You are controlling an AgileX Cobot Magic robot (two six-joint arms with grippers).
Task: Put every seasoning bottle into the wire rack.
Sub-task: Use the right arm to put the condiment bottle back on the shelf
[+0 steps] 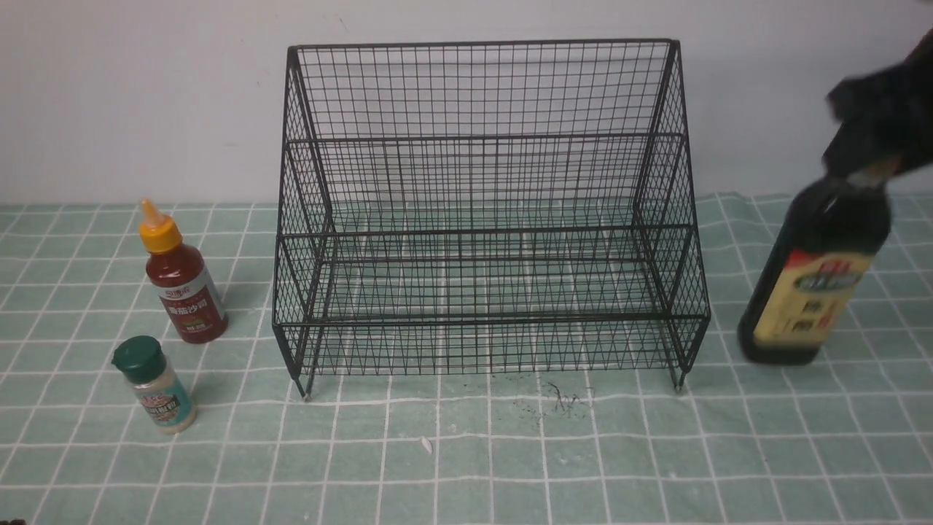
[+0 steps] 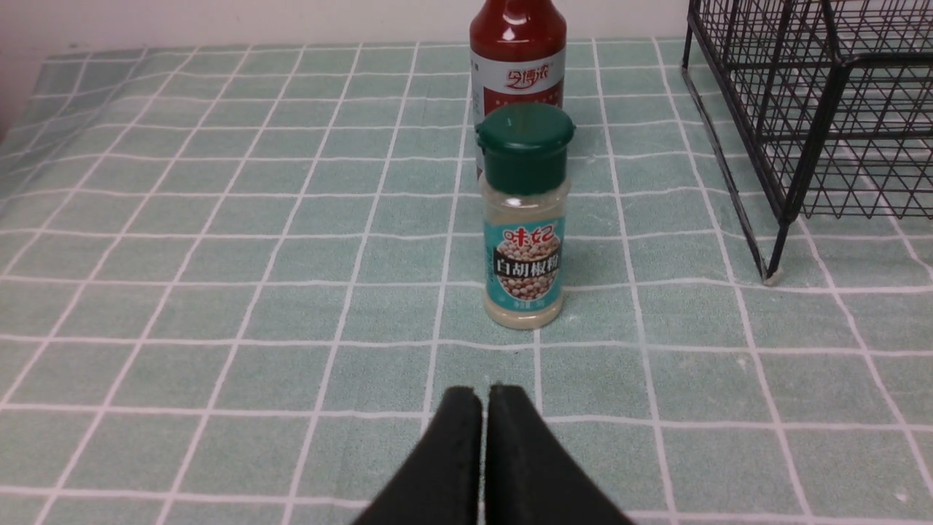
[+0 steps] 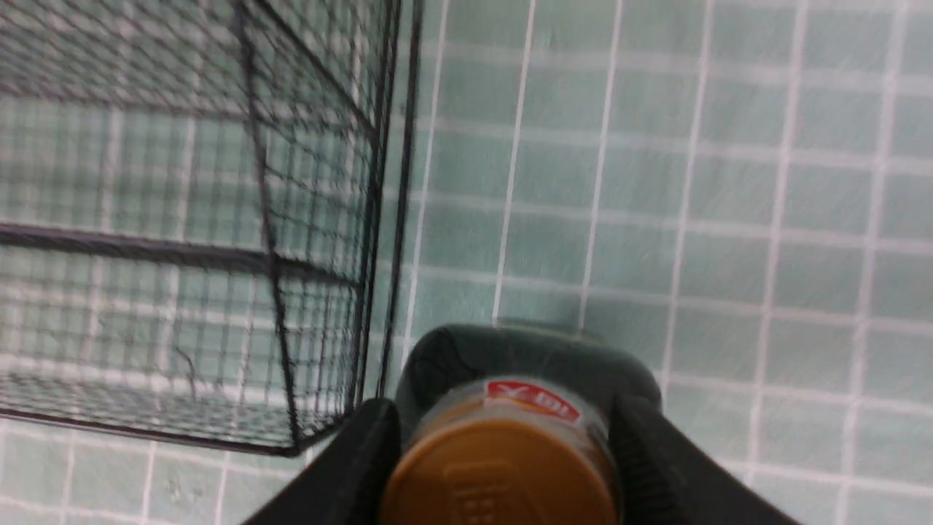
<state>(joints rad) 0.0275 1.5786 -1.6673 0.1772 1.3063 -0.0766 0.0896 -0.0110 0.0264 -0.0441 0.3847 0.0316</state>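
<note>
The black wire rack (image 1: 481,219) stands mid-table and holds no bottles. The tall dark vinegar bottle (image 1: 813,284) hangs tilted to the right of the rack, its base just above the cloth. My right gripper (image 1: 867,171) is shut on its neck; in the right wrist view the fingers (image 3: 357,467) flank the tan cap (image 3: 503,474). The red sauce bottle (image 1: 182,281) and the green-capped shaker (image 1: 157,386) stand left of the rack. My left gripper (image 2: 483,397) is shut and empty, low over the cloth just short of the shaker (image 2: 525,219); it is out of the front view.
A green checked cloth (image 1: 466,452) covers the table, with a white wall behind. The rack's front left leg (image 2: 773,270) stands to the right of the shaker. A few dark specks (image 1: 561,401) lie on the cloth in front of the rack.
</note>
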